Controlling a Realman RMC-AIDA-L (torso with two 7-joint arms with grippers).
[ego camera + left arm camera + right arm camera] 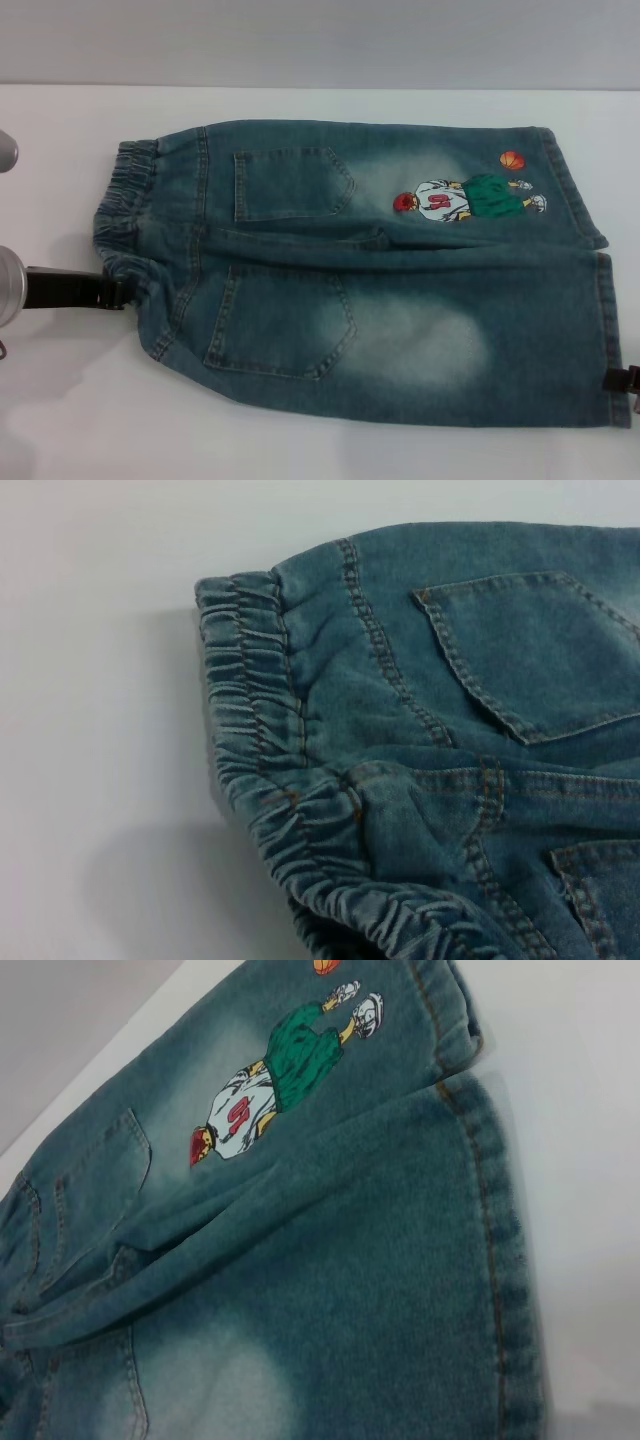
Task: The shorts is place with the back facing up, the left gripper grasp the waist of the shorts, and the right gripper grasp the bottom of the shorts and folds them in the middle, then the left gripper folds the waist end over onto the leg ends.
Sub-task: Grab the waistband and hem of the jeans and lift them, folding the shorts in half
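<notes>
Left claw [112, 291], black, reaching in from the left edge of the head view and clamped on the waistband [125, 215]. Right claw [625, 382] barely peeking in at the right edge beside the near leg's hem [608, 330]; grip impossible to tell. Shorts [350, 275] spread flat on a white table [300, 450], back up, both pockets showing, waistband left, hems right, embroidered basketball player [460, 198] and orange ball [512, 160] on the far leg. Left wrist view: puckered waistband [250, 720] close up, one pocket [530, 650] beyond it, no fingers in shot. Right wrist view: stitched hem [495, 1260] along the table, cartoon figure [270, 1090] on the other leg, no fingers in shot.
</notes>
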